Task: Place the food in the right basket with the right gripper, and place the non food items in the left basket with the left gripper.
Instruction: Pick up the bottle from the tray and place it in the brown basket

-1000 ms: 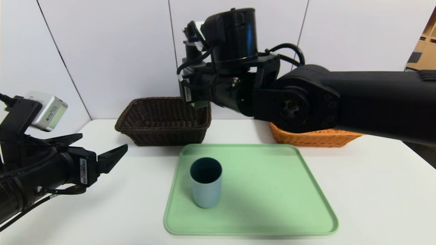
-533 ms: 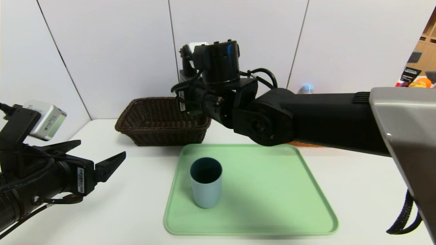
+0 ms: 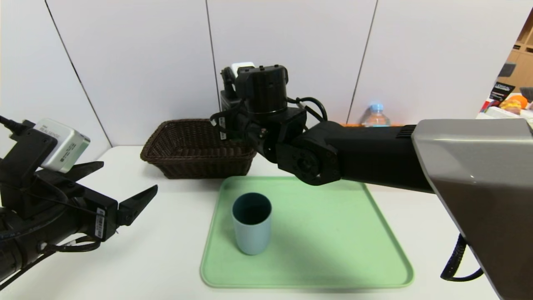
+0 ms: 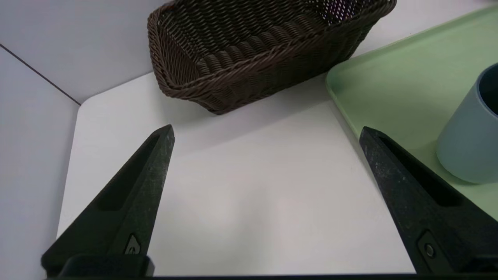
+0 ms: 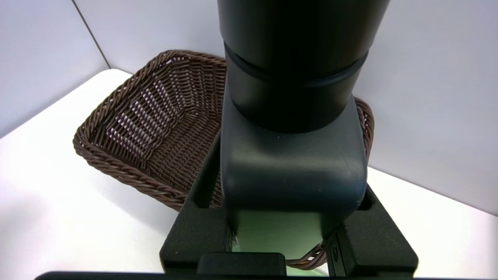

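The left basket (image 4: pixel 249 66) is of dark brown woven wicker, rough and ribbed, with a slight shine on the strands. The cup (image 3: pixel 251 223) looks like matt blue-grey plastic and stands on a smooth pale green tray (image 3: pixel 333 233) of plastic with a soft sheen, while the counter (image 4: pixel 241 186) is white, smooth and a little glossy. The fingers (image 4: pixel 132 210) of the left tool (image 4: pixel 266 134) are matt black plastic with a fine grainy, scuffed surface, and the bottle (image 5: pixel 291 128) in the right tool (image 5: pixel 290 233) is smooth satin black plastic with a green label.

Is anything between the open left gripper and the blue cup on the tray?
Nothing visible. The left gripper hangs open over bare table, and the cup stands alone on the green tray.
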Robot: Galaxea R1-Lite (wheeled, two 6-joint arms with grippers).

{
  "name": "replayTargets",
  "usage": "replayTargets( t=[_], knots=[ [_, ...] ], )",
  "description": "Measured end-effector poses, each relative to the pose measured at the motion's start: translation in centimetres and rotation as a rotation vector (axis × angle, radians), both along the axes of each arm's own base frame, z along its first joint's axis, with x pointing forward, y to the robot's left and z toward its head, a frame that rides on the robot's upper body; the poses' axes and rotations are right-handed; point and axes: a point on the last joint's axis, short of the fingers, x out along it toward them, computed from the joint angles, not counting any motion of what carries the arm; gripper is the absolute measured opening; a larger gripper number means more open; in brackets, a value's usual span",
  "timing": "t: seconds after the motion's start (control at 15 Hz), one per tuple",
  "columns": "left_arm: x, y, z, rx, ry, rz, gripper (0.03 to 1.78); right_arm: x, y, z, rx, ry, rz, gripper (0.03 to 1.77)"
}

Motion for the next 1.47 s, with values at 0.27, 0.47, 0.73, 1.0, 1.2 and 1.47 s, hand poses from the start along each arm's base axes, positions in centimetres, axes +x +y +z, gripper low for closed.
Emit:
replayTargets(
  t=[0.27, 0.47, 0.73, 1.0, 1.2, 1.47],
  knots=[
    [-0.1, 0.0, -1.3, 0.016, 0.040, 0.000, 1.69, 1.2, -0.1, -0.7, 0.012, -0.047, -0.015, 0.62],
    [-0.2, 0.1, -2.0, 0.024, 0.061, 0.001, 1.69, 1.7, 0.0, -1.4, -0.006, -0.042, -0.011, 0.62],
    [0.8, -0.4, -0.9, 0.039, 0.034, -0.008, 1.69, 2.2, 0.1, -2.3, -0.048, -0.049, 0.007, 0.62],
    [3.3, -1.5, 0.0, 0.017, 0.008, 0.010, 1.69, 2.7, -0.3, -2.7, -0.097, -0.039, 0.064, 0.62],
    [4.7, -1.9, 0.1, 0.060, 0.005, 0.021, 1.69, 3.3, -0.9, -2.8, -0.102, -0.034, 0.080, 0.62],
    [5.9, -2.2, 0.4, 0.048, -0.028, 0.137, 1.69, 3.3, -1.0, -2.7, -0.106, -0.038, 0.104, 0.62]
  ],
)
